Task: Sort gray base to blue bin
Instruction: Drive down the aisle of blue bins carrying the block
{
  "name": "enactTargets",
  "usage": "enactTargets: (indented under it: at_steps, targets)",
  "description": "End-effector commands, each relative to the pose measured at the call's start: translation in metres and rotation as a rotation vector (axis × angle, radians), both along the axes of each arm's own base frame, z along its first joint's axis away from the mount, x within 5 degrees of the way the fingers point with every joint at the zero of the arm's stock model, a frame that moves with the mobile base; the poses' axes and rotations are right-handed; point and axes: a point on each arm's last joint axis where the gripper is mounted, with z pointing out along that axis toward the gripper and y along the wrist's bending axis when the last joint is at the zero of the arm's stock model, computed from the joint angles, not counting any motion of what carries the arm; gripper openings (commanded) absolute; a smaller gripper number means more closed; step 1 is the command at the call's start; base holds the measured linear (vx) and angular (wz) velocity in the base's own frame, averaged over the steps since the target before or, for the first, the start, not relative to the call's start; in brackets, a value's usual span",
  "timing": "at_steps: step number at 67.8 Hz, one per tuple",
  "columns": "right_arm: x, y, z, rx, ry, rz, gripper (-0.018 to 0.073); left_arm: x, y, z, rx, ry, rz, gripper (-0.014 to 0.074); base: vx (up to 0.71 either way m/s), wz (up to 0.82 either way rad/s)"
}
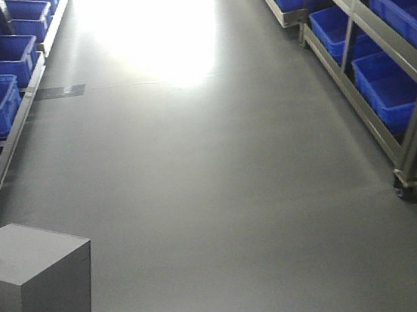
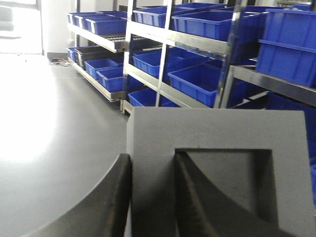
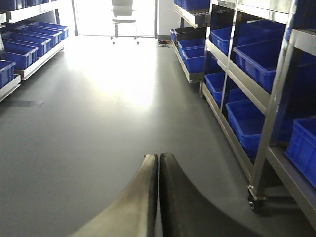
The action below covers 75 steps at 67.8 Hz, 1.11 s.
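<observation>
Smooth gray floor (image 3: 98, 123) stretches ahead of the right tool (image 3: 158, 157), with bright glare farther out. To this tool's right a metal shelf rack (image 3: 276, 98) stands on a caster (image 3: 254, 197), its tiers carrying blue bins (image 3: 256, 59). Off to the left, a low shelf (image 3: 42, 58) holds more. A chair (image 3: 123, 15) stands on the floor far ahead.

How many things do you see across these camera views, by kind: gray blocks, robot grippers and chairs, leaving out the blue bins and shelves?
Matte gray cubic block with a square recess: 1
Two-fingered grippers with dark curved fingers: 2 (left gripper clamped on the block's wall, right gripper shut, holding nothing)
Chair with a gray backrest, at the aisle's far end: 1
Total: 4
</observation>
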Motion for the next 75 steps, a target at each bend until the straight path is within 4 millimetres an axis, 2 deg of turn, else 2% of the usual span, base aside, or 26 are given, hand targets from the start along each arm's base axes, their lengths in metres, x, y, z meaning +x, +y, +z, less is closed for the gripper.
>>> enactTargets:
  at_steps: [1,75]
  targets:
    - [-0.0002,0.0003,0.0049,-0.019,-0.079,0.005,-0.0005,-0.0008,-0.0003,0.0186,-0.064,-0.102,-0.008,-0.0007,0.32,0.26]
    - [-0.0002,0.0003,0.0049,-0.019,-0.079,0.005,-0.0005,-0.0008,-0.0003,0.0186,-0.064,-0.102,-0.008,-0.0007,0.41,0.03]
